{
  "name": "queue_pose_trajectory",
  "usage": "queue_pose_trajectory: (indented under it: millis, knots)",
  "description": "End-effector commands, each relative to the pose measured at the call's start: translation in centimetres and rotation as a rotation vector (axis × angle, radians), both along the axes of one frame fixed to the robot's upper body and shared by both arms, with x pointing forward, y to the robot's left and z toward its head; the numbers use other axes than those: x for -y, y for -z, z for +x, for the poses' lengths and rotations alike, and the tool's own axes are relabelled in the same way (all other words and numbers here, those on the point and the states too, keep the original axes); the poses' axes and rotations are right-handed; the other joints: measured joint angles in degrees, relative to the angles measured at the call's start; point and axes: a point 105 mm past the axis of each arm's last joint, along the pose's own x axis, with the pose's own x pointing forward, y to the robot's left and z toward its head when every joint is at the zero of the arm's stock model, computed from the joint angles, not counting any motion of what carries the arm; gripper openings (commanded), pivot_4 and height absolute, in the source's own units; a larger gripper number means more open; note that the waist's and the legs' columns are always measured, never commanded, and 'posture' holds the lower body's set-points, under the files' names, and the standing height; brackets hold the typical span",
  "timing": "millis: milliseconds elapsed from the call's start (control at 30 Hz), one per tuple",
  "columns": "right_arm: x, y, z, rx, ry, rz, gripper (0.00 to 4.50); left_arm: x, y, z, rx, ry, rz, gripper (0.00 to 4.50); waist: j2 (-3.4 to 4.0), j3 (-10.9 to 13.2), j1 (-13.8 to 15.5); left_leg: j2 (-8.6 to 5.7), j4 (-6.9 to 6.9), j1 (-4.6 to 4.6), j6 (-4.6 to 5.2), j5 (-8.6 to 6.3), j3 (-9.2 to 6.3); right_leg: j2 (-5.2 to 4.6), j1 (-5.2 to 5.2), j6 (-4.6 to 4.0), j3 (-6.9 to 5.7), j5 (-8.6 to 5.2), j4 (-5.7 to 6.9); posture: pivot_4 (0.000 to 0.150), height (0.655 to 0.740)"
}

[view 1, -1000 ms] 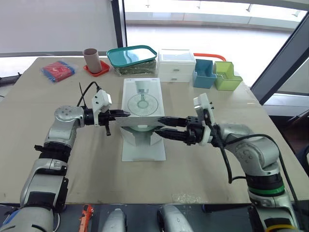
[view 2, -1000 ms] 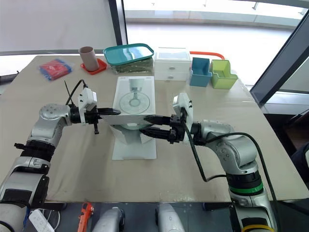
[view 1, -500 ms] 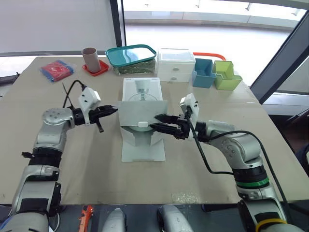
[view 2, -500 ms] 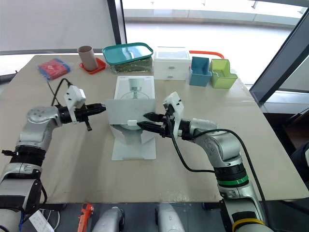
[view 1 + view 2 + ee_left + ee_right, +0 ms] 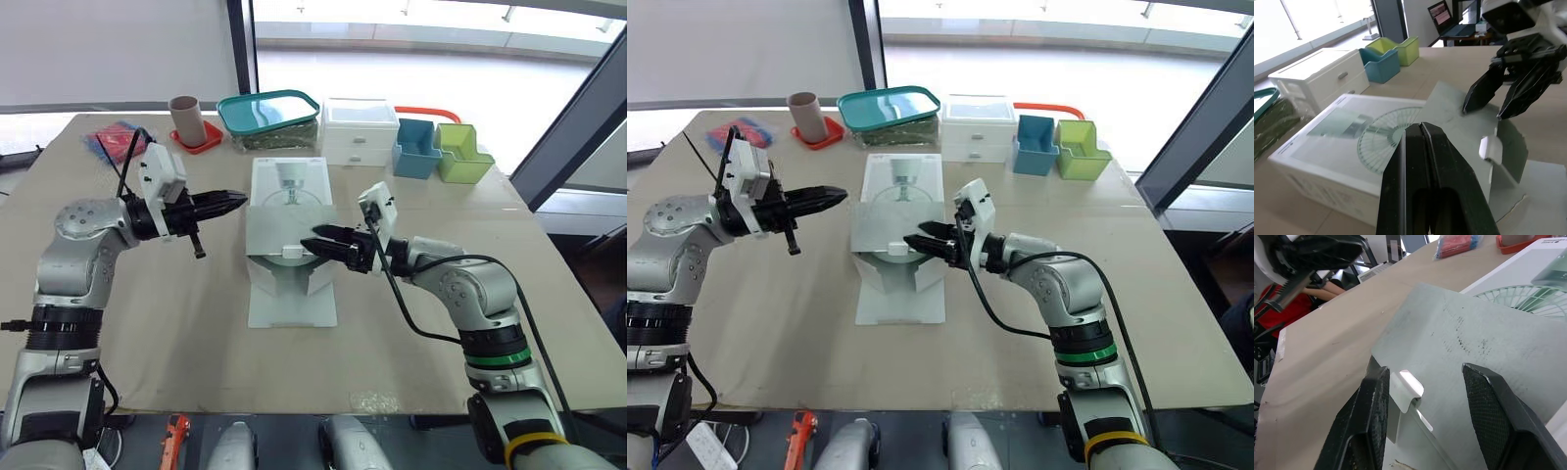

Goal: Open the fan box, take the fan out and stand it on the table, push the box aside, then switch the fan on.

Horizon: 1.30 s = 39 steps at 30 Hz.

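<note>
Presently: one fan box, flap up, two grippers beside it

One fan box lies midway between the table's left and right edges, one of its flaps standing at the near end.

Right gripper: fingers spread either side of the flap's white tab.

Left gripper: fingers pressed together, hovering left of the box, apart from it.

Far edge: one red packet, one tube, one teal tub, one drawer unit, one blue bin, one green bin.

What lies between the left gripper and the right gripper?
The raised flap of the fan box, with its white tab; the left wrist view shows it beyond the shut left gripper, before the open right gripper.
</note>
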Motion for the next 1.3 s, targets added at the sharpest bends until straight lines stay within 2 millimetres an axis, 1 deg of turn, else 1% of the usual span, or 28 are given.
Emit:
queue_pose_trajectory:
  millis: [33, 133, 233, 367, 500, 633, 733, 800, 833, 900, 933, 967, 1100, 1300]
  knots:
    - [0.1, -1.2, 0.0, 0.037, 0.005, 0.012, 2.40, 0.8, 0.9, 0.7, 0.010, -0.004, 0.056, 0.00, 0.00, 0.0, 0.0, 0.00, 0.00, 0.01, 0.00, 0.00, 0.01, 0.01, 0.01, 0.00, 0.00, 0.00, 0.00, 0.150, 0.7400]
    - [0.2, -1.3, -0.2, 0.042, 0.005, 0.016, 2.40, 1.5, 3.0, 1.8, -0.016, -0.016, 0.102, 0.00, 0.00, 0.0, 0.0, -0.01, 0.00, 0.02, 0.00, 0.00, 0.01, 0.02, 0.01, -0.01, 0.01, 0.00, 0.00, 0.150, 0.7400]
    - [0.2, -1.3, -0.3, 0.047, 0.004, 0.010, 2.40, 2.0, 3.6, 2.6, -0.038, -0.011, 0.071, 0.00, 0.00, 0.0, 0.0, -0.02, 0.00, 0.00, 0.00, 0.00, 0.01, 0.01, 0.00, -0.02, 0.01, 0.00, 0.00, 0.150, 0.7400]
    - [0.1, -1.5, -0.7, 0.055, -0.007, 0.004, 2.40, 2.0, 4.6, 3.8, -0.029, -0.044, 0.118, 0.00, 0.00, 0.0, 0.0, -0.01, -0.01, -0.04, 0.00, 0.00, 0.00, 0.02, -0.05, -0.02, 0.00, 0.00, 0.00, 0.150, 0.7400]
    - [-0.2, -1.7, -1.4, 0.062, -0.032, -0.021, 2.40, 1.9, 5.3, 4.1, -0.028, -0.045, 0.150, 0.00, 0.00, 0.0, 0.0, -0.02, -0.02, -0.04, 0.00, 0.00, 0.01, 0.01, -0.05, -0.01, 0.01, 0.00, 0.00, 0.150, 0.7400]
    - [-0.8, -2.1, -2.3, 0.084, -0.068, -0.035, 2.40, 1.7, 5.6, 4.0, -0.028, -0.042, 0.152, 0.00, 0.00, 0.0, 0.0, -0.02, -0.02, -0.04, 0.00, 0.00, 0.00, 0.00, -0.04, -0.01, 0.01, -0.01, 0.00, 0.150, 0.7400]
    - [-1.2, -1.8, -2.3, 0.076, -0.060, -0.080, 2.40, 1.7, 5.6, 3.9, -0.028, -0.042, 0.149, 0.00, 0.00, 0.0, 0.0, -0.01, -0.02, -0.03, 0.00, 0.00, 0.00, 0.01, -0.03, -0.01, 0.00, -0.01, 0.00, 0.150, 0.7400]
    - [-1.2, -1.3, -2.1, 0.062, -0.049, -0.104, 1.84, 1.7, 5.6, 3.9, -0.026, -0.043, 0.149, 0.00, 0.00, 0.0, 0.0, -0.01, -0.02, -0.03, 0.00, 0.00, 0.00, 0.00, -0.03, -0.01, 0.00, -0.01, 0.00, 0.150, 0.7400]
    - [-1.1, -1.1, -2.0, 0.051, -0.044, -0.115, 1.72, 1.7, 5.7, 3.9, -0.026, -0.045, 0.150, 0.00, 0.00, 0.0, 0.0, -0.02, -0.02, -0.03, 0.00, 0.00, 0.00, 0.00, -0.03, -0.01, 0.00, -0.01, 0.00, 0.150, 0.7400]
    - [-1.1, -0.8, -2.1, 0.045, -0.045, -0.127, 1.01, 1.6, 5.8, 3.9, -0.024, -0.049, 0.152, 0.00, 0.00, 0.0, 0.0, -0.01, -0.02, -0.03, 0.00, 0.00, 0.00, 0.01, -0.03, -0.01, 0.00, -0.01, 0.00, 0.150, 0.7400]
    - [-1.1, -0.8, -2.2, 0.049, -0.054, -0.134, 0.38, 1.6, 5.8, 3.9, -0.025, -0.050, 0.151, 0.00, 0.00, 0.0, 0.0, -0.01, -0.02, -0.03, 0.00, 0.00, 0.00, 0.01, -0.03, -0.01, 0.00, -0.01, 0.00, 0.150, 0.7400]
    - [-1.1, -0.7, -2.2, 0.038, -0.051, -0.138, 0.09, 1.6, 5.9, 3.9, -0.025, -0.050, 0.152, 0.00, 0.00, 0.0, 0.0, -0.02, -0.02, -0.04, 0.00, 0.00, 0.00, 0.00, -0.03, -0.01, 0.00, -0.01, 0.00, 0.150, 0.7400]
    - [-0.8, 0.1, -1.5, -0.004, -0.003, -0.187, 0.03, 1.6, 5.9, 3.8, -0.025, -0.052, 0.149, 0.00, 0.00, 0.0, 0.0, -0.01, -0.02, -0.02, 0.00, 0.00, 0.00, 0.02, -0.04, -0.01, 0.00, -0.01, 0.00, 0.150, 0.7400]
    - [-0.2, 1.2, -1.9, -0.010, -0.006, -0.275, 0.03, 1.8, 5.9, 3.9, -0.022, -0.051, 0.141, 0.00, 0.00, 0.0, 0.0, -0.02, -0.02, -0.03, 0.00, 0.00, -0.01, 0.00, -0.02, 0.00, 0.00, -0.01, 0.00, 0.150, 0.7400]
